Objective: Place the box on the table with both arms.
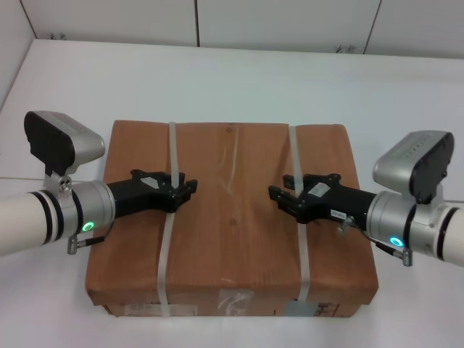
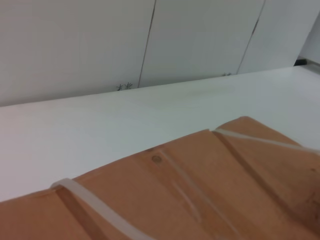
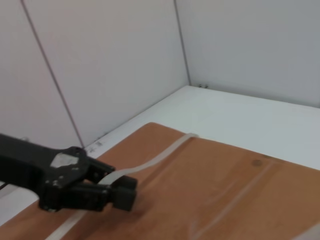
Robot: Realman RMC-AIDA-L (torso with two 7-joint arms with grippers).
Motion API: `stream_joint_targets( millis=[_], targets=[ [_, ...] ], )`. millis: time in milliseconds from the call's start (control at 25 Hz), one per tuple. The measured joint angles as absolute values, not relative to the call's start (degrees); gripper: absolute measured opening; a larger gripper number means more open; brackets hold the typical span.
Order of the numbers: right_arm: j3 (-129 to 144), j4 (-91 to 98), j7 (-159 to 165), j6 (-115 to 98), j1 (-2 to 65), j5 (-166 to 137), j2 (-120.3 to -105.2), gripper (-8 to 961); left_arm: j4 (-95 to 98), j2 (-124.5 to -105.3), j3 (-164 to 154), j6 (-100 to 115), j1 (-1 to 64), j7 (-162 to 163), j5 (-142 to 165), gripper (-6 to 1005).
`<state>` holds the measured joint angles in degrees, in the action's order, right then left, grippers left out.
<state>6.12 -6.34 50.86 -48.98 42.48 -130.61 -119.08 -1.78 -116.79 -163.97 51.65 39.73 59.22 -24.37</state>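
Observation:
The brown cardboard box (image 1: 232,217) lies flat on the white table (image 1: 217,80), with two whitish straps across it and tape and labels on its near side. My left gripper (image 1: 190,186) is over the box's top at the left strap (image 1: 172,145), jaws close together with the strap between them. My right gripper (image 1: 278,196) is over the top at the right strap (image 1: 296,152), partly open, also with the strap between its jaws. They point at each other with a gap between. The right wrist view shows the left gripper (image 3: 120,187) with the strap (image 3: 160,155) between its fingers. The left wrist view shows the box top (image 2: 200,190).
White wall panels (image 1: 290,22) rise behind the table's far edge. Bare tabletop lies around the box on all sides, widest beyond it (image 2: 125,125).

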Motion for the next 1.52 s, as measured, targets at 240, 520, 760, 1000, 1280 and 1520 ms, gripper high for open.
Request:
stream_joint_targets(
  millis=[240, 520, 760, 1000, 1280, 1520],
  targets=[
    [3.9, -5.8, 50.7, -49.1, 40.4, -130.0, -119.09, 371, -1.7, -116.76, -164.0, 51.4, 39.5, 58.8, -24.4, 342],
    [2.6, -5.5, 50.7, -49.1, 38.9, -130.0, -119.10, 583, -1.8, -116.58, -164.0, 52.2, 39.5, 58.7, -24.6, 619],
    [1.9, -4.5, 50.7, -49.1, 38.8, -130.0, -119.09, 871, -2.1, -116.54, -163.9, 52.2, 39.5, 58.7, -24.7, 783],
    [-0.4, -4.1, 49.6, -49.8, 37.6, -130.0, -119.09, 870, -2.2, -116.41, -163.5, 52.2, 39.5, 58.6, -25.0, 782],
    [-2.1, -1.5, 48.7, -55.3, 35.7, -130.1, -119.09, 869, -2.8, -115.79, -163.4, 56.9, 39.0, 58.6, -27.5, 780],
    [-2.4, -0.1, 48.0, -59.3, 34.9, -130.1, -119.09, 868, -4.2, -115.62, -163.4, 60.4, 38.4, 58.4, -29.4, 779]
  ],
)
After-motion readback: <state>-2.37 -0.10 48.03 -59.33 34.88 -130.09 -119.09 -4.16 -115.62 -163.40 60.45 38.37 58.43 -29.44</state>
